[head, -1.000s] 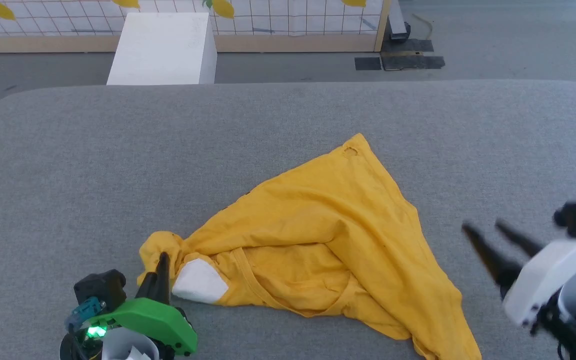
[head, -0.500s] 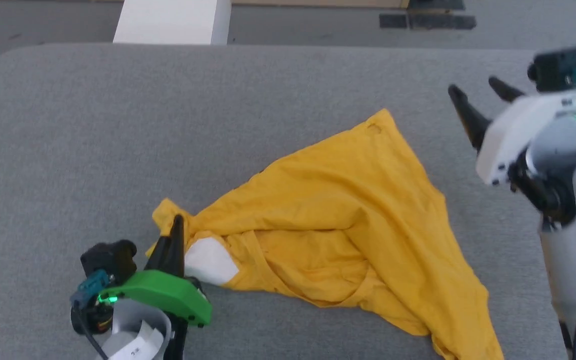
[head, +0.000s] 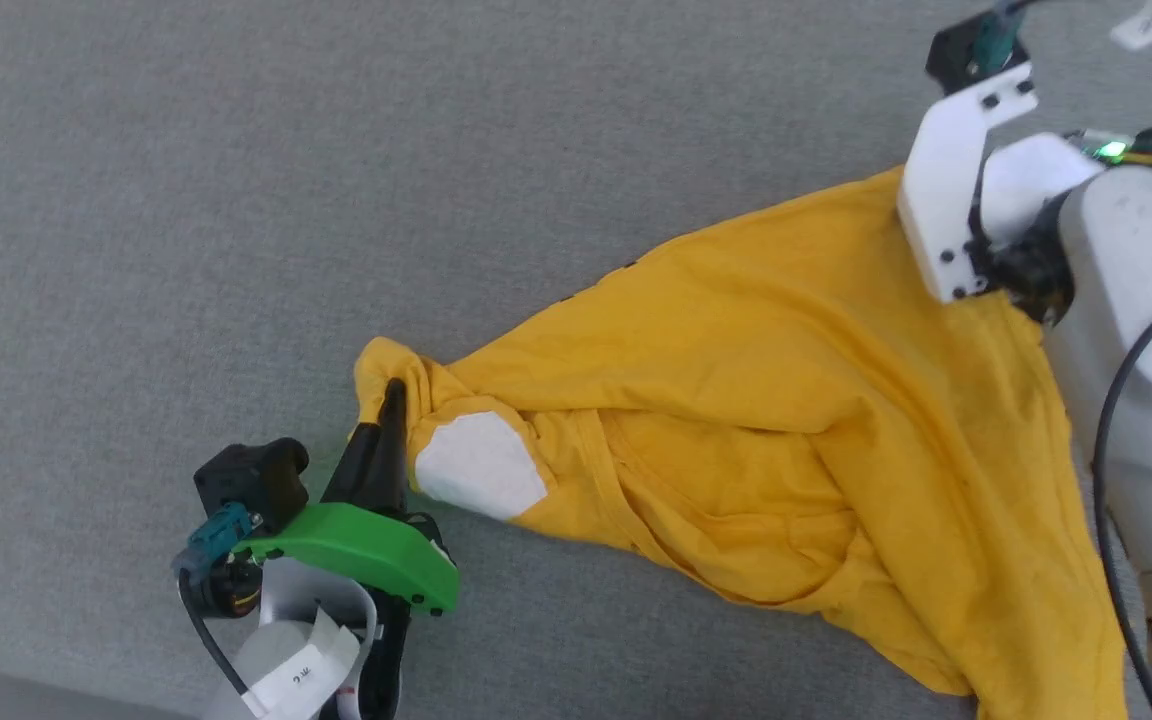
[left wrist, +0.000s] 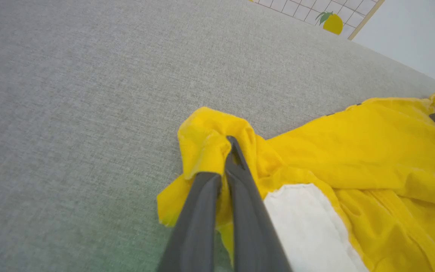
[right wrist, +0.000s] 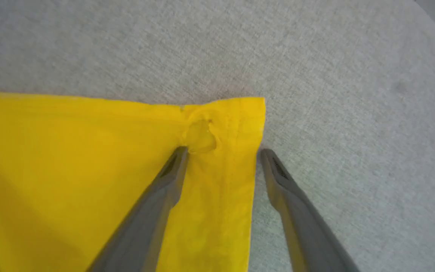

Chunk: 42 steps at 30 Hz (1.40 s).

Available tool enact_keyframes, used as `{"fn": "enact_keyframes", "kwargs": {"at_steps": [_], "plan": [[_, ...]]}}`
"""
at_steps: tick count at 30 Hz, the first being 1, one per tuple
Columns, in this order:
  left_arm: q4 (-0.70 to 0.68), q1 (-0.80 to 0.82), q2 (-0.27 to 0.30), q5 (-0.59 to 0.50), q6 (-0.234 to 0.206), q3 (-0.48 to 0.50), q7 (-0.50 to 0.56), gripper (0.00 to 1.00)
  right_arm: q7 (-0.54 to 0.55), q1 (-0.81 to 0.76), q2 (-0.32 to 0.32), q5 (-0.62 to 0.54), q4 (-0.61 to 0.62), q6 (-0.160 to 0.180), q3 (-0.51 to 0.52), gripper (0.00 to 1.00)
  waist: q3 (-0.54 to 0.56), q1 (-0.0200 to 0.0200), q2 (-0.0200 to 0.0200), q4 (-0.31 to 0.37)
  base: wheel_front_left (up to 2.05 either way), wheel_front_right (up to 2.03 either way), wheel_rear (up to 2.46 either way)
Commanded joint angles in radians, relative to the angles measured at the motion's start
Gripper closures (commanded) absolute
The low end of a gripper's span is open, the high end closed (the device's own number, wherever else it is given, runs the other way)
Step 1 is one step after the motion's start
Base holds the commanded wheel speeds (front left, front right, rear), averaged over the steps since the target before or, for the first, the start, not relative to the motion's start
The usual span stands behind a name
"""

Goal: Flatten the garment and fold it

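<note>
1. While the shirt (head: 786, 400) lies rumpled on the grey pad (head: 186, 200), the left gripper (left wrist: 230, 145) pinches a bunched corner beside its white patch (head: 481, 465), fingers closed.
2. At the shirt's far corner the right gripper (right wrist: 224, 150) spreads wide: one finger over cloth, the other over bare pad just beside the hem.

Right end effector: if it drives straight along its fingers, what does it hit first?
Likely the garment: its corner lies between the fingers of the open right end effector, with grey cushion just beyond. Height above the cloth is unclear.
</note>
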<state>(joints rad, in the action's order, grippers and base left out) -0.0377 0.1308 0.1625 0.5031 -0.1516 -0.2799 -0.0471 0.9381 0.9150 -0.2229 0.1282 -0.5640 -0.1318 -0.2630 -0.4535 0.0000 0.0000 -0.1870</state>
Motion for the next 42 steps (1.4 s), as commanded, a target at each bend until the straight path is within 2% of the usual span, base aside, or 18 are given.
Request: {"fn": "enact_keyframes", "kwargs": {"at_steps": [1, 4, 5, 6, 8, 15, 18, 23, 27, 30, 33, 37, 40, 42], "plan": [[0.007, 0.020, -0.004, -0.003, 0.005, -0.001, -0.011, 1.00, 0.032, -0.007, -0.002, 0.009, -0.027, 0.001, -0.024, 0.00, -0.042, 0.0000, 0.0000, -0.039, 0.00, 0.00, 0.00], [0.021, 0.022, -0.005, -0.001, 0.004, 0.000, -0.016, 1.00, 0.103, -0.013, -0.009, 0.053, -0.041, 0.001, -0.062, 0.00, -0.031, 0.0000, 0.0000, -0.032, 0.00, 0.00, 0.00], [0.025, 0.022, -0.005, -0.001, 0.004, 0.000, -0.016, 1.00, 0.120, -0.013, -0.014, 0.067, -0.040, 0.001, -0.070, 0.68, -0.025, 0.0000, 0.0000, -0.028, 0.00, 0.00, 0.00], [0.030, 0.022, -0.004, 0.000, 0.004, 0.001, -0.017, 1.00, 0.132, -0.014, -0.020, 0.084, -0.034, 0.001, -0.074, 1.00, -0.013, 0.0000, 0.0000, -0.022, 0.00, 0.00, 0.00], [0.040, 0.019, 0.001, 0.003, 0.005, 0.003, -0.018, 1.00, 0.135, -0.016, -0.031, 0.119, -0.014, 0.001, -0.068, 1.00, 0.012, 0.0000, 0.0000, -0.009, 0.00, 0.00, 0.00], [0.063, -0.009, 0.021, 0.013, 0.005, 0.013, -0.015, 1.00, -0.050, -0.082, -0.064, 0.228, 0.142, 0.001, 0.022, 1.00, 0.147, 0.0000, 0.0000, 0.061, 0.00, 0.00, 0.00], [0.064, -0.039, 0.032, 0.019, -0.002, 0.020, -0.009, 1.00, -0.098, -0.184, -0.074, 0.316, 0.257, 0.001, 0.076, 1.00, 0.217, 0.0000, 0.0000, 0.100, 0.00, 0.00, 0.00], [0.057, -0.090, 0.045, 0.031, -0.011, 0.027, 0.002, 1.00, -0.078, -0.428, -0.100, 0.416, 0.463, 0.001, 0.163, 1.00, 0.297, 0.0000, 0.0000, 0.154, 0.00, 0.00, 0.00], [0.046, -0.127, 0.040, 0.052, -0.010, 0.030, -0.001, 1.00, -0.039, -0.654, -0.069, 0.462, 0.602, 0.001, 0.252, 1.00, 0.343, 0.0000, 0.0000, 0.180, 0.00, 0.00, 0.00], [0.044, -0.150, 0.031, 0.084, 0.005, 0.039, -0.012, 1.00, -0.001, -0.802, -0.010, 0.497, 0.677, 0.001, 0.307, 1.00, 0.358, 0.0000, 0.0000, 0.195, 0.00, 0.00, 0.00], [0.048, -0.151, 0.029, 0.115, 0.036, 0.044, -0.021, 1.00, 0.030, -0.883, 0.053, 0.541, 0.713, 0.001, 0.351, 1.00, 0.365, 0.0000, 0.0000, 0.202, 0.00, 0.00, 0.00], [0.055, -0.087, 0.023, 0.176, 0.096, 0.061, -0.025, 1.00, 0.051, -0.854, 0.084, 0.569, 0.722, 0.001, 0.387, 1.00, 0.352, 0.0000, 0.0000, 0.200, 0.00, 0.00, 0.00], [0.080, 0.021, 0.043, 0.201, 0.138, 0.071, 0.004, 1.00, 0.085, -0.746, 0.076, 0.575, 0.716, 0.001, 0.391, 1.00, 0.337, 0.0000, 0.0000, 0.196, 0.00, 0.00, 0.00], [0.110, 0.127, 0.076, 0.193, 0.166, 0.064, 0.047, 1.00, 0.112, -0.638, 0.057, 0.565, 0.700, 0.001, 0.394, 1.00, 0.322, 0.0000, 0.0000, 0.192, 0.00, 0.00, 0.00]]}}
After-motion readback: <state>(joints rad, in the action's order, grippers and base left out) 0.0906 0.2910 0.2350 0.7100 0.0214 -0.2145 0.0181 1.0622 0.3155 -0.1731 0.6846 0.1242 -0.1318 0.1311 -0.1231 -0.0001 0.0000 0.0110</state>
